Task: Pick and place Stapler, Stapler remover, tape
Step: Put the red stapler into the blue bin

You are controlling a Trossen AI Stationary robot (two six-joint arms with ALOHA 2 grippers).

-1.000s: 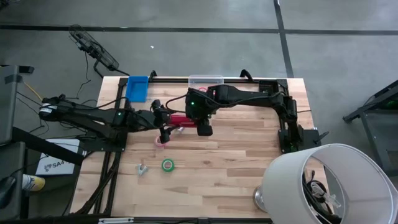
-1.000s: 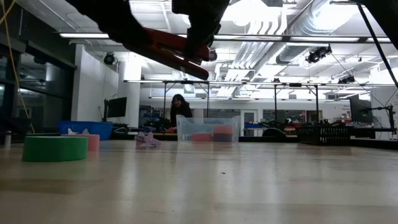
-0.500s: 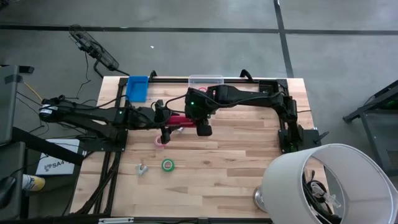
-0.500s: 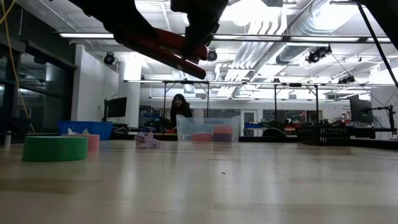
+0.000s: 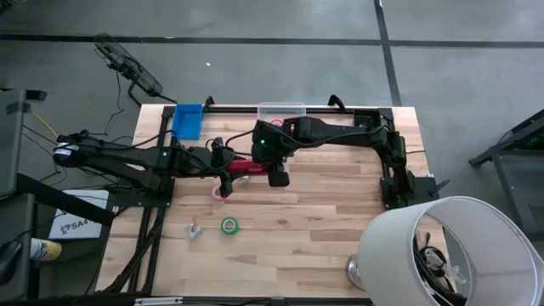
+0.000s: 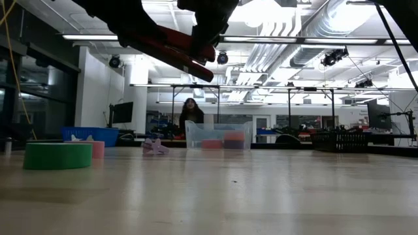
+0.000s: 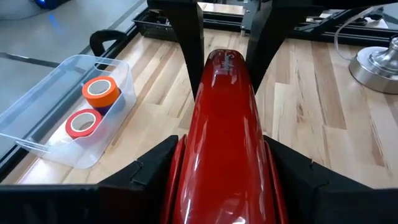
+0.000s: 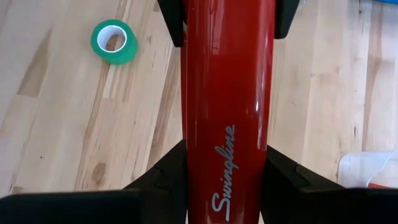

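The long red stapler hangs in the air over the table's middle, seen high up in the low view. My left gripper is shut on its left end. My right gripper is shut on its right end. A green tape roll and a pink roll lie flat on the table. Red and orange rolls sit in a clear bin. A small silvery claw piece lies near the green roll. My left gripper pinches the stapler's left end between its two fingers, one on each long side. It comes level from the table's left, fingers along the stapler. The stapler is clear of the table, tilted with its right end lower. My right gripper pinches the stapler near its rounded right end, where the printed lettering is. One finger is on each long side. The fingers come from above, pointing down, across the stapler.
A clear bin and a blue bin stand at the far edge. A white lampshade and a metal base fill the near right corner. A person shows in the room beyond.
My left gripper has closed on the stapler; my right has stayed shut on it. In the low view the stapler has drifted slightly up and toward the table's left.
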